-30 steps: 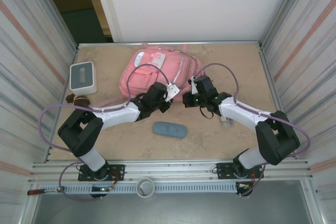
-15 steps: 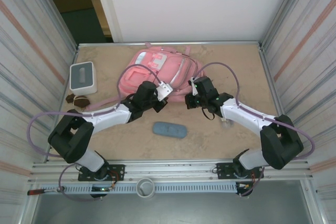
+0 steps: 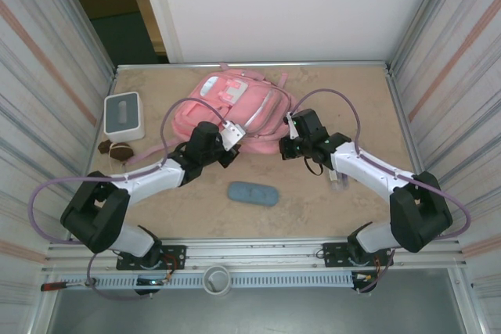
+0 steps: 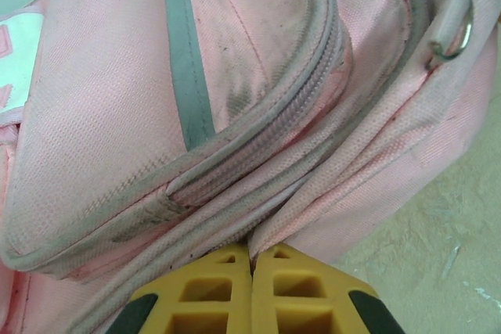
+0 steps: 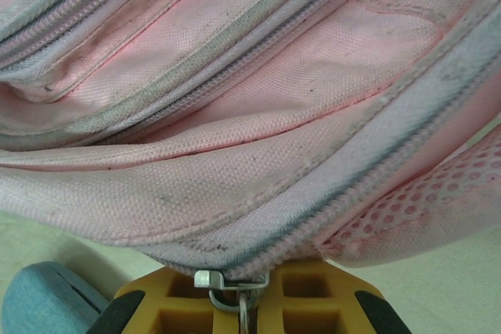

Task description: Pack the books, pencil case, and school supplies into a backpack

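The pink backpack [image 3: 235,103] lies flat at the back middle of the table. My left gripper [image 3: 229,139] is at the middle of its near edge, shut on a fold of the pink fabric [image 4: 274,220] below a grey zipper line; the yellow fingers [image 4: 211,287] meet with cloth pinched between them. At the bag's near right edge my right gripper [image 3: 286,145] is shut on a metal zipper pull [image 5: 235,285] of the backpack [image 5: 258,115]. The blue-grey pencil case [image 3: 253,193] lies on the table in front of the bag, apart from both arms; its end [image 5: 43,299] shows in the right wrist view. The books are out of view.
A white box with a grey top [image 3: 124,115] stands at the left, with small dark brown lumps [image 3: 117,149] in front of it. A small pale slim item [image 3: 337,181] lies by my right forearm. Striped walls close in both sides.
My left gripper has closed on the bag's fabric and drawn back to the left, tugging that edge. The right gripper has shifted slightly right and away with the zipper pull.
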Tool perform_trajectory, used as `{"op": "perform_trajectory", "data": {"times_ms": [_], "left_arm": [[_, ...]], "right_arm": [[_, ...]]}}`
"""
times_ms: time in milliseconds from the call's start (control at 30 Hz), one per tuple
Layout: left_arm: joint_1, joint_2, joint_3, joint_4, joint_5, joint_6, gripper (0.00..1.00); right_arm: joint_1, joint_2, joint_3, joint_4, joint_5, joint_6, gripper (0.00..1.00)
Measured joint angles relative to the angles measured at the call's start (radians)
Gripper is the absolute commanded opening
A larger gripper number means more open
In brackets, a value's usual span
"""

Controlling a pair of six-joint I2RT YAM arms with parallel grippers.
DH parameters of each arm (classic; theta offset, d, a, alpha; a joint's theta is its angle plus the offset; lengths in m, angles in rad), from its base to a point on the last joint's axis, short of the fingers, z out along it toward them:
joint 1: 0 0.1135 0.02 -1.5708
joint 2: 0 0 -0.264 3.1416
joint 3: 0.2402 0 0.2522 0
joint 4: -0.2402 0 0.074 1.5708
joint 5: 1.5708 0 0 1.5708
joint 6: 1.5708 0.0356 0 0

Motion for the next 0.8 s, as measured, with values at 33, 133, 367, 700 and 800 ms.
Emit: {"op": "perform_trajectory", "data": {"times_ms": [33,133,367,700,800], "left_arm": [[0.000,-0.001,-0.001,0.001,0.000,0.000,0.00],[0.003,-0.003,-0.001,0.002,0.000,0.000,0.00],[0.013,-0.016,-0.001,-0.032,0.024,-0.003,0.35],[-0.094,-0.045,0.039,-0.118,-0.017,0.046,0.54],[-0.114,-0.032,0.084,-0.121,-0.019,0.065,0.54]], "right_arm": [[-0.002,0.000,0.005,-0.006,-0.006,-0.002,0.00],[-0.011,0.002,0.024,-0.029,-0.023,-0.015,0.00],[-0.029,0.008,0.030,-0.035,-0.117,-0.019,0.00],[-0.035,0.008,0.031,-0.038,-0.212,0.004,0.00],[-0.027,0.008,0.031,-0.038,-0.229,0.004,0.00]]}}
